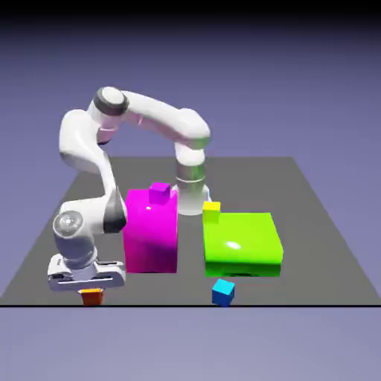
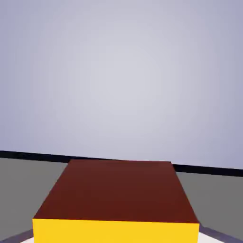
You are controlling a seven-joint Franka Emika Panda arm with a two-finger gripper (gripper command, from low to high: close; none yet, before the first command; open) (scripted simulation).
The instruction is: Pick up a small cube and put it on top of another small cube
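Exterior view: pincer (image 1: 91,289) low at the surface's (image 1: 320,245) near edge, toward the exterior view's left, clamped on the small orange cube (image 1: 91,297), which sits on the surface beneath the white hand. Small yellow cube (image 1: 211,211) well apart, resting on the far corner of the large lime-green block (image 1: 242,245). Large magenta block (image 1: 151,231) between arm and green block, small magenta cube (image 1: 159,193) on its top. Small blue cube (image 1: 222,292) on the surface just in front of the green block.

Hand view: small orange cube (image 2: 121,194) large at bottom centre, dark red-brown on its upper face, bright yellow-orange on its near face, hiding the fingertips. Grey surface and black edge line behind, plain backdrop above.
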